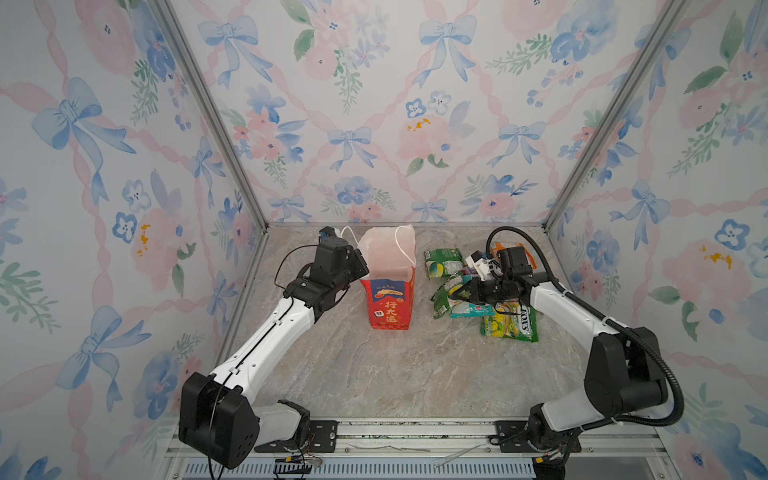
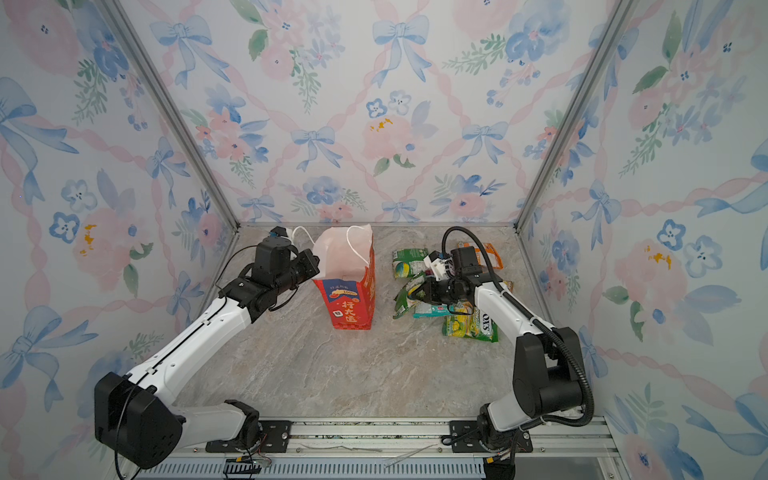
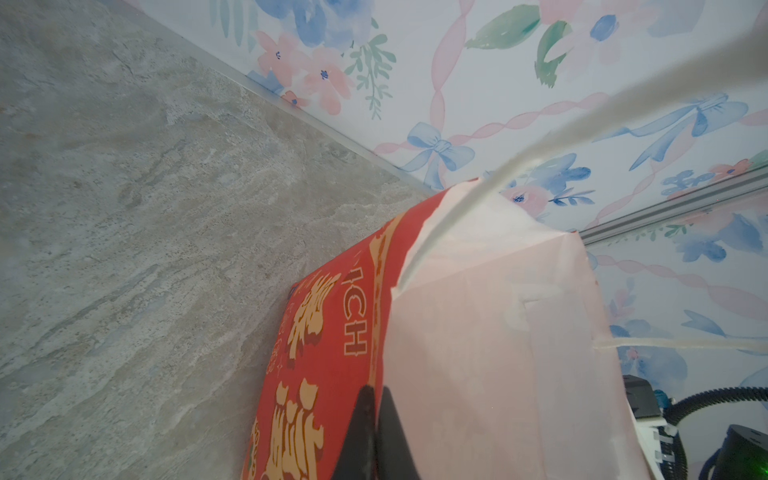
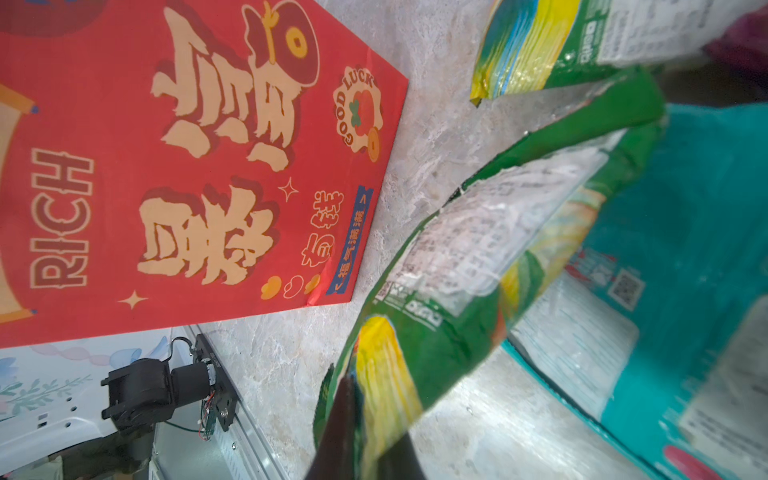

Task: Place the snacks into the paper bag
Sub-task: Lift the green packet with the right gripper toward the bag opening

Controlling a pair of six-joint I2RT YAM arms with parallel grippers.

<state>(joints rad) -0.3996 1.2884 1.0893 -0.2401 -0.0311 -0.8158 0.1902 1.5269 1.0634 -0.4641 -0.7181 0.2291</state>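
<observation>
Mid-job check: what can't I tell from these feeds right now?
- Floor of the paper bag: hidden by its near wall in both top views; contents unknown.
- Snack count: the right gripper and its arm cover the pile in both top views; the orange packet barely shows.
- Grip depth on the green packet: jaws blurred and cut off at the right wrist view's edge.

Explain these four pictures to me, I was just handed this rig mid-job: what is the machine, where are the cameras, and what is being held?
The machine is two robot arms, a left arm and a right arm, each ending in a pincer gripper, at a marble-look table. Both top views look down on everything; the other two pictures come from a camera on each wrist. The left gripper is shut on the rim of the upright red paper bag. The right gripper is shut on a green packet. A teal packet, a FOX'S packet and others lie beside the bag.
</observation>
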